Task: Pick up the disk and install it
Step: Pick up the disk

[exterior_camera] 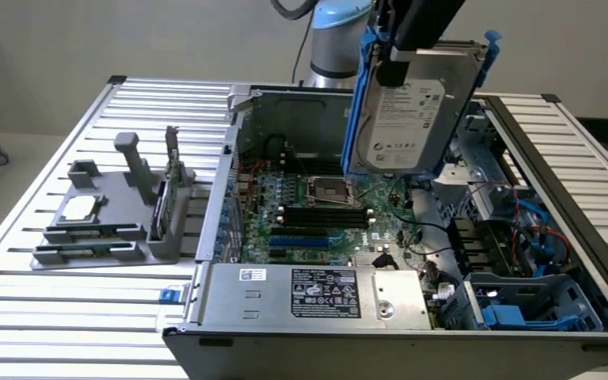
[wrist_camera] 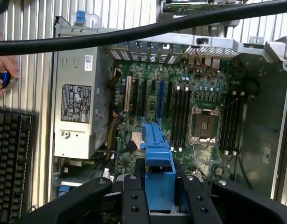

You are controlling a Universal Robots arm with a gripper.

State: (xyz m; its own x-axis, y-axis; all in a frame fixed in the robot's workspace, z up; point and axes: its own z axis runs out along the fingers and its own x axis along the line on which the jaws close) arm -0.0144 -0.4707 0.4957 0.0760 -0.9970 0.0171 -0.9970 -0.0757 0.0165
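Blue-railed disk [exterior_camera: 415, 119] hangs upright, long axis vertical, end effector [exterior_camera: 401, 55] closed on its top edge, directly above the motherboard [exterior_camera: 325, 214] in the open computer case [exterior_camera: 294, 119].

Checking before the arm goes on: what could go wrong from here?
1. The gripper holds the disk upright above the motherboard; a slip could drop it onto the open processor socket.
2. Loose cables beside the drive bays at the exterior view's right might snag its blue rails.
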